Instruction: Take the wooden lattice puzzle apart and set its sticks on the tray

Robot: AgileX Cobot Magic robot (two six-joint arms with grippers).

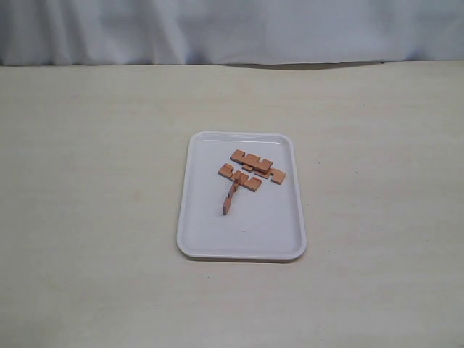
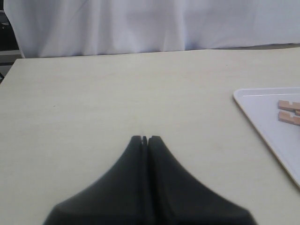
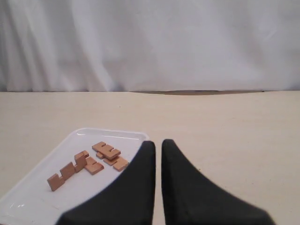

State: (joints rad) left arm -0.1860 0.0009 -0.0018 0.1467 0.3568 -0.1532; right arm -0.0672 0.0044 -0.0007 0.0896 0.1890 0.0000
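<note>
On the tray (image 1: pixel 194 217), placed mid-bench, the wooden lattice puzzle (image 1: pixel 249 172) is seen as a loose cluster, no hash grid left. The sticks lie in the far half of the tray: two flat pieces overlapped at the far side (image 1: pixel 252 161), one flat just near of them (image 1: pixel 241 178), and one tipped on its edge (image 1: pixel 230 199) running toward the near side. Whether the on-edge stick is locked by its notch into the flat one it touches cannot be told; it is probably propped upright by that contact. All wood is inside the rim, none on the bench (image 1: pixel 87 217). No arm is seen in the exterior view, so both are judged parked at the near edge, clear of the work. Left jaws are pressed together with nothing between them, over bare bench to the left of the tray (image 2: pixel 262 124). Right jaws are parted by a narrow gap, nothing pinched, aimed past the tray's right side (image 3: pixel 133 136). Task is judged nearly or fully done. If the touching pair is found joined, one stick would need to be pinned flat while the other is lifted out of the notch. Risk: the glossy tray lets sticks slide under a push.
</note>
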